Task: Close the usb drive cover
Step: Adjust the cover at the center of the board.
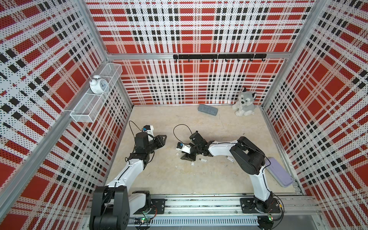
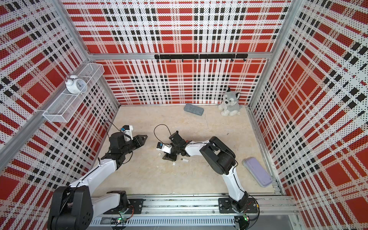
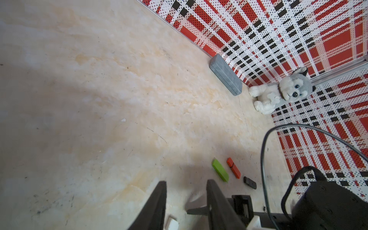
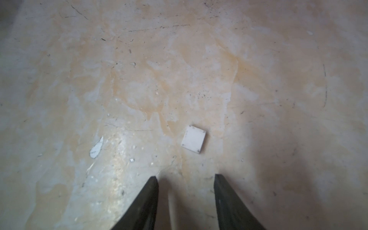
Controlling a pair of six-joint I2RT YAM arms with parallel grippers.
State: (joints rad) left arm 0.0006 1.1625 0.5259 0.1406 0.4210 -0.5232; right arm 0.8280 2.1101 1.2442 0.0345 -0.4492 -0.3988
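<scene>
Cover (image 4: pixel 193 141) flat amid open floor (image 4: pixel 179 69)

Both top views look down from six o'clock; wrist cameras face the tabletop (image 4: pixel 179 79) closely, left sharing the husky (image 3: pixel 278 93).

A plush husky (image 1: pixel 244 102) sits in the table's (image 1: pixel 179 123) far right corner. A grey case (image 1: pixel 207 110) lies along the far edge, and a lilac case (image 1: pixel 278 174) along the right edge.

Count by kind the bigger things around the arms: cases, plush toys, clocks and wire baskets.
Cases: 2 (grey case, purple case)
Plush toy: 1
Alarm clock: 1
Wire basket: 1
Total: 5
</scene>
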